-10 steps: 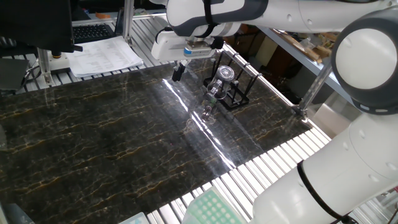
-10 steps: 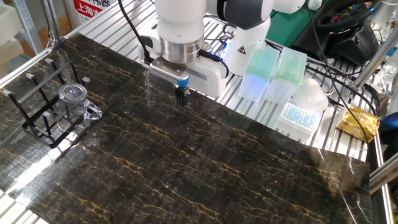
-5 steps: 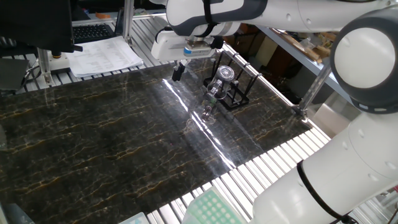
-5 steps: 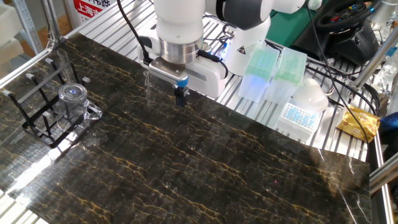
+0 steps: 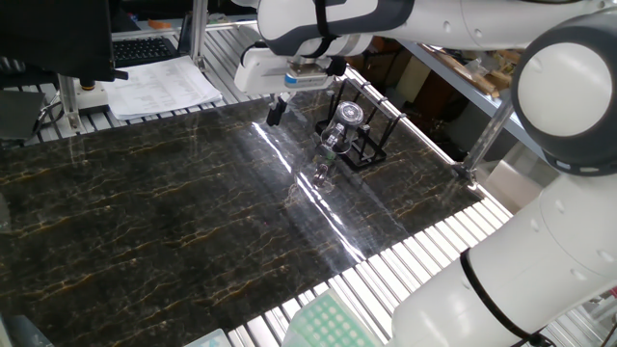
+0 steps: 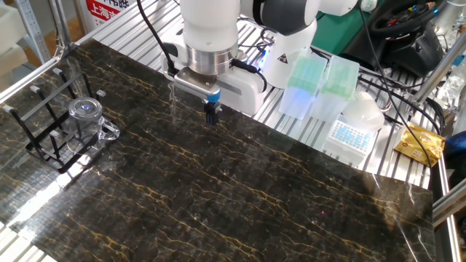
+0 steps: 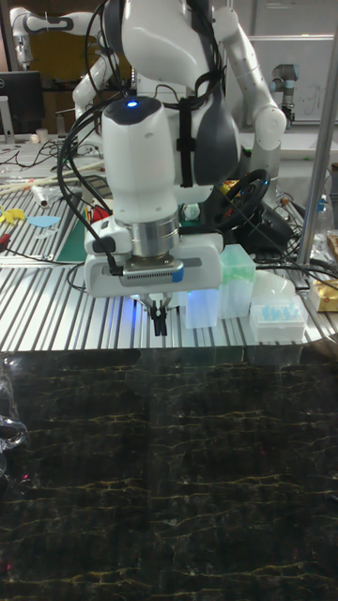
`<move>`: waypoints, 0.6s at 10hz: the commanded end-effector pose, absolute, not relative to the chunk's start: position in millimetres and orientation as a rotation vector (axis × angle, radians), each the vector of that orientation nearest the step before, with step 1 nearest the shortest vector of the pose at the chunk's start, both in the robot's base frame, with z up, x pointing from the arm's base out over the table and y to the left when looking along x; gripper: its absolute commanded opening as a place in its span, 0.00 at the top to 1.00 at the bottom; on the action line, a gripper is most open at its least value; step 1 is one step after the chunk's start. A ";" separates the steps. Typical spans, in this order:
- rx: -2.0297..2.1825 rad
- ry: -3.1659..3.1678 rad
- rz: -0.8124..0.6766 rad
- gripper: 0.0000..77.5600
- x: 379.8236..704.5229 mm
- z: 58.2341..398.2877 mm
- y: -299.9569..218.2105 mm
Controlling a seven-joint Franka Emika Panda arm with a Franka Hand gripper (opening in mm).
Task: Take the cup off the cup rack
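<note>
The clear glass cup (image 5: 344, 120) (image 6: 86, 118) sits upside down on the black wire cup rack (image 5: 373, 137) (image 6: 45, 125), its handle toward the table's middle. A dim mirror image of it shows on the glossy dark tabletop just in front. My gripper (image 5: 276, 112) (image 6: 211, 113) (image 7: 159, 323) hangs high above the tabletop near its back edge, well apart from the cup and rack. Its two thin fingers are pressed together, shut, with nothing between them.
Two green pipette tip boxes (image 6: 306, 78) and a white tip box (image 6: 348, 134) stand on the slatted metal bench beside the robot base. A yellow packet (image 6: 421, 143) lies at the far corner. Papers (image 5: 159, 87) lie beyond the dark slab's edge.
</note>
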State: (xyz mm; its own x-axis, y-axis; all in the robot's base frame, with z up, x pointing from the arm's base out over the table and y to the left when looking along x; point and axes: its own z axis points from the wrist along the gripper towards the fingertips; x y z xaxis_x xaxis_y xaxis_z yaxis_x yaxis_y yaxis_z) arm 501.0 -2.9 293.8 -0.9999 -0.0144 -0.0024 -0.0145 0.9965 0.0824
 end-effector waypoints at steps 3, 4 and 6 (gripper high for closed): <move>-0.027 3.134 0.130 1.00 501.7 294.1 -2.9; -0.027 3.134 0.130 1.00 501.7 293.9 -2.8; -0.034 3.132 0.127 1.00 502.0 292.6 -2.5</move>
